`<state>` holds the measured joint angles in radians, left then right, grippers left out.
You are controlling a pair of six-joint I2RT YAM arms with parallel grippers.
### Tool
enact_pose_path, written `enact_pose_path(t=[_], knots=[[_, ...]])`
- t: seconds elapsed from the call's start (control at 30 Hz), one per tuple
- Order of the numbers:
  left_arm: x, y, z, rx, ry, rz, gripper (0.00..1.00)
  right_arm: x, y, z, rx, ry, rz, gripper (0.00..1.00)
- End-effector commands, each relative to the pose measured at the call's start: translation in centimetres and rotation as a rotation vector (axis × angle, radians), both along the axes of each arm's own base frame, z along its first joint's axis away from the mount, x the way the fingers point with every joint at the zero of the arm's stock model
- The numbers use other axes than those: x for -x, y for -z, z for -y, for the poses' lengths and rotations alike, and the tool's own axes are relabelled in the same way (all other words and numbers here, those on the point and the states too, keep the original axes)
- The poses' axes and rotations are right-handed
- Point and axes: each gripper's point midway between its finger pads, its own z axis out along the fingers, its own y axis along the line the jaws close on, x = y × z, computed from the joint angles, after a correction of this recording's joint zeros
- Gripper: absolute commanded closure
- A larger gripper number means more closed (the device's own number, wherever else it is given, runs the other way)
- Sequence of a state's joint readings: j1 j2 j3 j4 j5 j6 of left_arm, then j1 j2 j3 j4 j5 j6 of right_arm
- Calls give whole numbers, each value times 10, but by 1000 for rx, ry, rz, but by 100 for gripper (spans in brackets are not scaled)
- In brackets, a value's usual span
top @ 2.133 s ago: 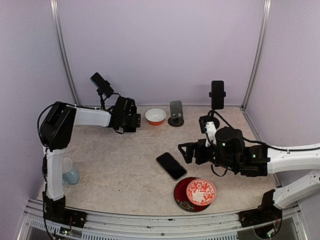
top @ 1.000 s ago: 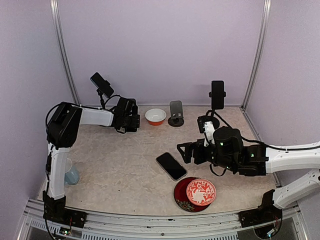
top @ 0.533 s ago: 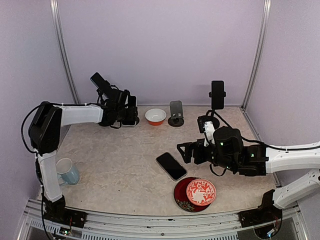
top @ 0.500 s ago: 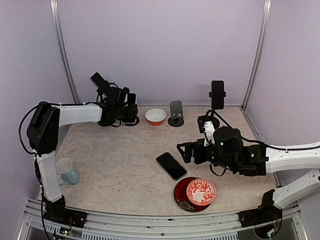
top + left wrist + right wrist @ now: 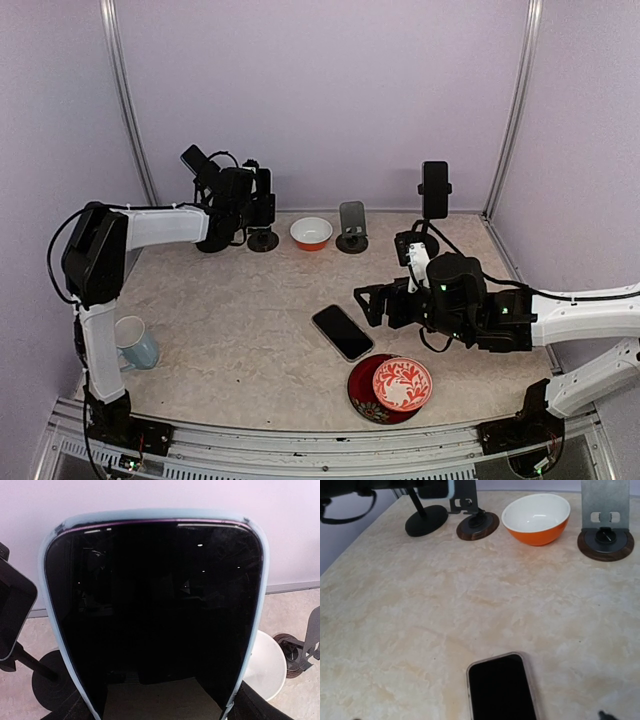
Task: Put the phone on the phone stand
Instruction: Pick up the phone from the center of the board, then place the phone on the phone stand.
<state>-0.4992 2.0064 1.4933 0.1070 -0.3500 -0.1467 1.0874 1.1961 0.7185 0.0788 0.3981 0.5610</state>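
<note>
My left gripper [image 5: 247,195] is shut on a phone [image 5: 155,610] in a light-blue case and holds it upright above the back left of the table. Its dark screen fills the left wrist view and hides the fingers. Just below stands an empty small phone stand [image 5: 263,240] with a round brown base [image 5: 477,522]. A second empty grey stand [image 5: 352,228] is further right. Another dark phone [image 5: 342,332] lies flat mid-table. My right gripper [image 5: 367,303] hovers open just to its right, apart from it.
An orange bowl [image 5: 311,233] sits between the two empty stands. Tall stands hold phones at back left [image 5: 203,165] and back right [image 5: 435,190]. A red patterned dish [image 5: 392,388] is at the front, a pale mug [image 5: 135,345] at the left edge.
My left gripper has risen from table height beside the small stand and swung the phone upright above it. The right arm and the flat phone have not moved.
</note>
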Motion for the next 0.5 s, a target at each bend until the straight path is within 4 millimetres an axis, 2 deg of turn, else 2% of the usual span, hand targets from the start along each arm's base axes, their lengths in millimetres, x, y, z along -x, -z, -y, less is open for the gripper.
enact_pose_path(t=[0.0,0.2,0.47], knots=[[-19,-48,0,32,-26,185,36,-8,-5,1,8,20,17,0],[-31,-43,-4,-1,-30,239,37,-11,-1,1,17,25,13,0],[-42,-15,-1,-22,-9,250,37,-15,1,0,31,22,12,0]])
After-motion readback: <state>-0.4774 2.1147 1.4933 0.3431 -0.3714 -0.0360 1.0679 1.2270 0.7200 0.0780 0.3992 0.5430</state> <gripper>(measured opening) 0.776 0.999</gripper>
